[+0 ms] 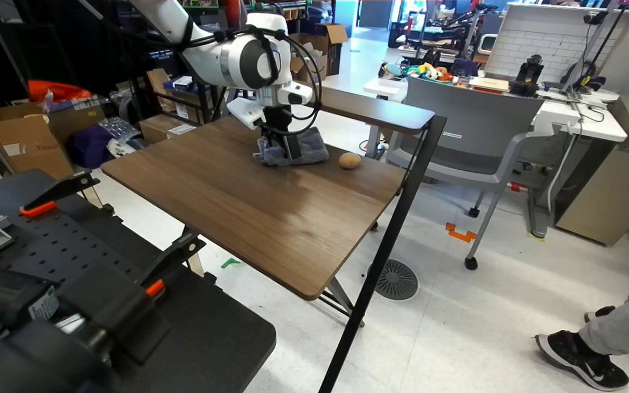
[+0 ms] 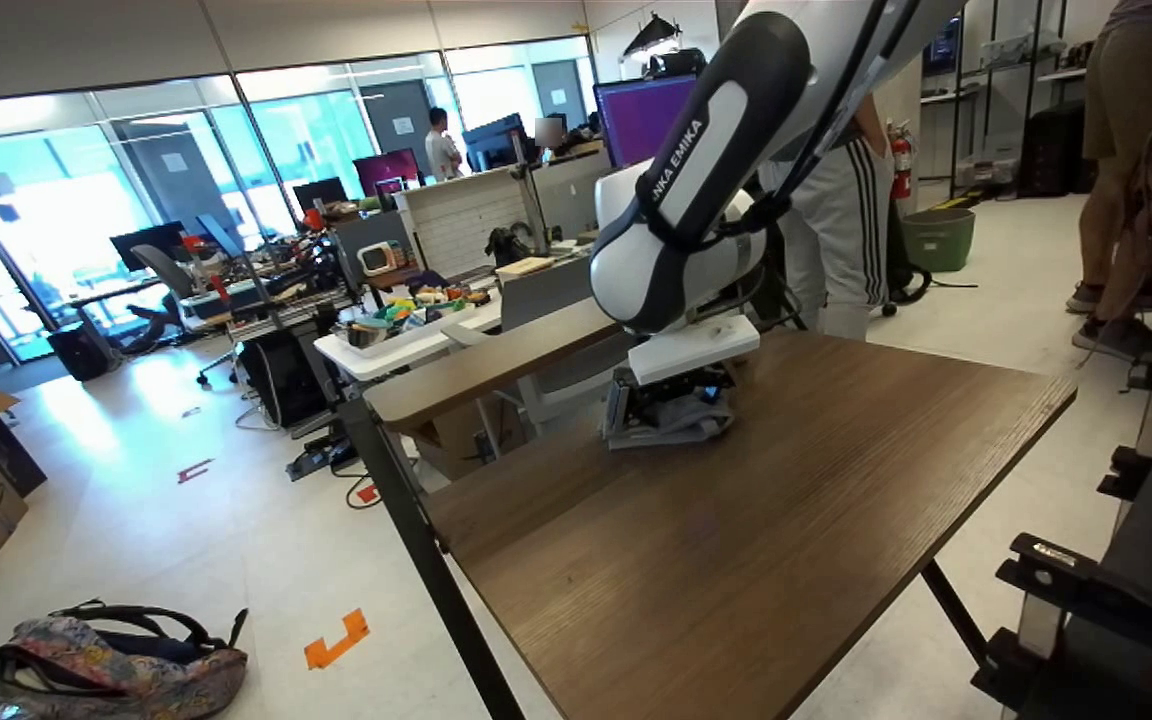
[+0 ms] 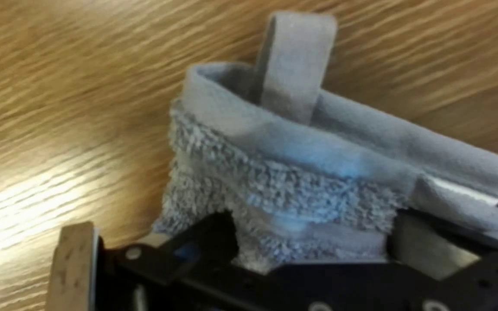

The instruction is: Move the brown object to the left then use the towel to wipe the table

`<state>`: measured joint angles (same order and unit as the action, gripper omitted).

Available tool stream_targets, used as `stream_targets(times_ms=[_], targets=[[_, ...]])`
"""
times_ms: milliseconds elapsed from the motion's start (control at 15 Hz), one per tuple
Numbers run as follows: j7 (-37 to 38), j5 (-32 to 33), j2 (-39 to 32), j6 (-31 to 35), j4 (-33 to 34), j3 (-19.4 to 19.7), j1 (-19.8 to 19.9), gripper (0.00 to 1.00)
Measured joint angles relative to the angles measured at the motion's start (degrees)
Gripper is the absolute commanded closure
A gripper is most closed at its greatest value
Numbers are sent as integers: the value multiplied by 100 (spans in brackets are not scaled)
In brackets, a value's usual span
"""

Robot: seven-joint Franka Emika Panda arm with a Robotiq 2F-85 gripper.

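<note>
Seeing the brown object resting near the far edge of the surface, toward the right corner, in an exterior view. Straddling the towel just beside it with the end effector, holding both fingers apart.

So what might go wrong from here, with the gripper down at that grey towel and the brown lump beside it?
The brown lump sits close to the towel and to an edge of the table; being roundish, it might roll off if the wipe bumps it. The gripper has its fingers either side of the bunched towel, but I can't tell whether it is firmly pinched; a loose hold could let it slip mid-wipe.
</note>
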<state>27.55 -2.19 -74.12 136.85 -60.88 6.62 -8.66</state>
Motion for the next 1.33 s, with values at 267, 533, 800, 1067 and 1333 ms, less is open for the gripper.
stream_targets(times_ms=[267,533,800,1067,1333], targets=[[-238,28,-12,-59,36,-70,84,0],[-1035,44,239,2,-395,-476,-56,0],[-1678,44,725,148,-1307,-987,-322,0],[-2333,44,1216,65,-2260,-1395,-396,0],[-2536,53,1450,-610,-2665,-1310,-369,0]])
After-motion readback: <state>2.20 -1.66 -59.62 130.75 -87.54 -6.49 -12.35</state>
